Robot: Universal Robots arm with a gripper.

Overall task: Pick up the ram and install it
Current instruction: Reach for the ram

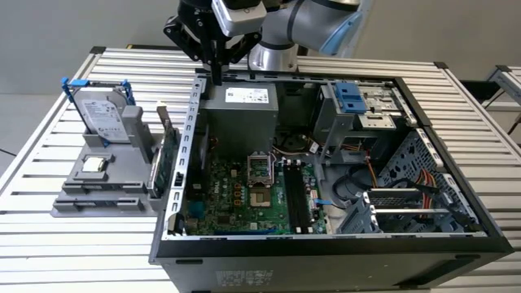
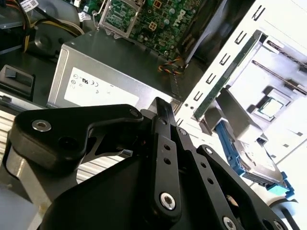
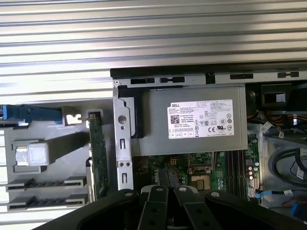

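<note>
My black gripper [image 1: 218, 78] hangs high over the back corner of the open computer case [image 1: 456, 244], on the exterior view's left, just above the grey power supply [image 1: 240, 107]. In both wrist views its fingers [image 2: 161, 110] [image 3: 162, 176] lie pressed together, shut. I see nothing between the fingers. The long black memory slots [image 1: 294, 195] lie on the green motherboard [image 1: 236, 195], well below and nearer the camera than the gripper.
A grey fixture [image 1: 97, 204] beside the case holds a hard drive [image 1: 104, 119] in a blue frame, a small silver chip [image 1: 95, 163] and an upright green card [image 1: 167, 162]. Drive cages and cables [image 1: 382, 177] fill the case's other side. Everything rests on a slatted metal table [image 1: 49, 256].
</note>
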